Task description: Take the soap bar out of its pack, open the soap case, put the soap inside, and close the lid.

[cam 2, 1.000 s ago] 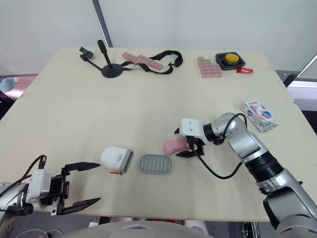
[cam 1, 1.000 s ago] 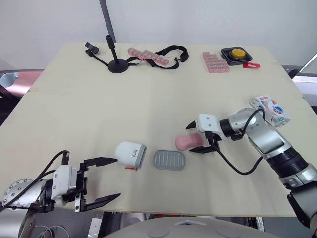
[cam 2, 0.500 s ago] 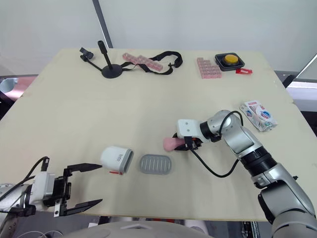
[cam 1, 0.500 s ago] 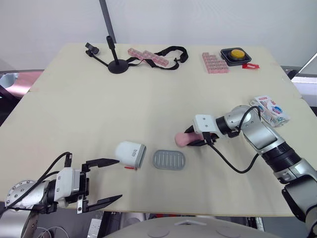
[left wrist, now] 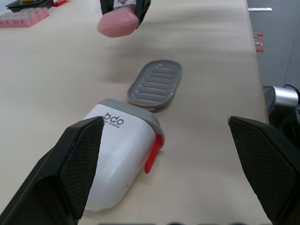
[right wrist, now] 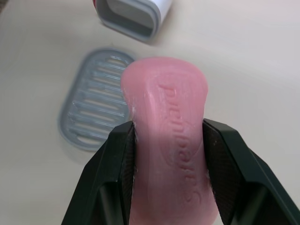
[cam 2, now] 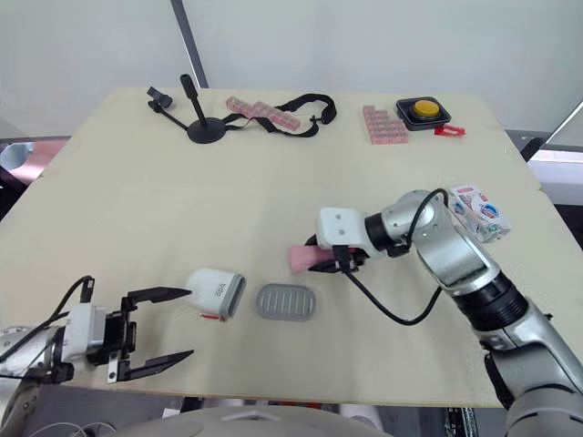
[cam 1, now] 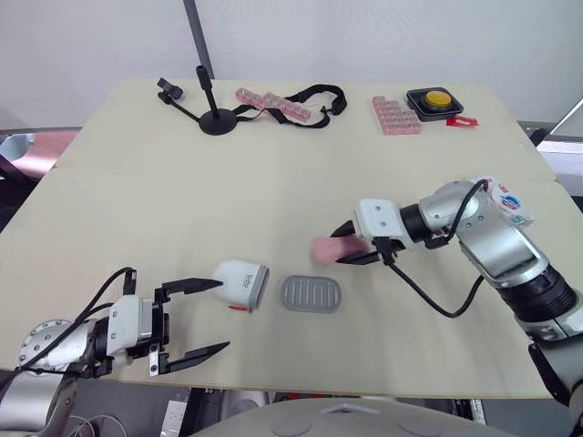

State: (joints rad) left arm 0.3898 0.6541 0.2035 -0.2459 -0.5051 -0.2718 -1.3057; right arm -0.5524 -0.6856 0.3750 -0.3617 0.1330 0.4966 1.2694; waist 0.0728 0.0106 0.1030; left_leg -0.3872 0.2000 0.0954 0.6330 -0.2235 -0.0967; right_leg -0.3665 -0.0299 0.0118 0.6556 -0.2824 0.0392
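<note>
Nearest the robot, the left end effector point(cam 1: 221, 315) hovers low over the front of the bench point(cam 1: 164, 200) with its two fingers spread wide and nothing between them, one tip just beside the closed end of the white soap case point(cam 1: 239, 282). The case lies on its side, red latch low on its grey rim, and its open mouth faces the robot's right. Just beside that mouth the grey ridged tray point(cam 1: 311, 294) lies flat, its long axis running left to right. A little farther back and slightly right of the tray, the right end effector point(cam 1: 351, 246) is clamped on the pink soap bar point(cam 1: 326, 248). The bar's narrow sides are pinched between the two fingers and its free end sticks out toward the robot's left. Its long axis runs along the fingers, roughly parallel to the tray's. It appears to hang just clear of the bench. The tray therefore lies nearer and a touch left of the bar, so the right arm is the one placed to set it down. The soap pack point(cam 1: 506, 202) sits beyond the right forearm near the bench's right edge. At the far edge stand a black stand point(cam 1: 215, 118), a strap point(cam 1: 314, 95), pink blocks point(cam 1: 395, 116) and a yellow button point(cam 1: 435, 97).
</note>
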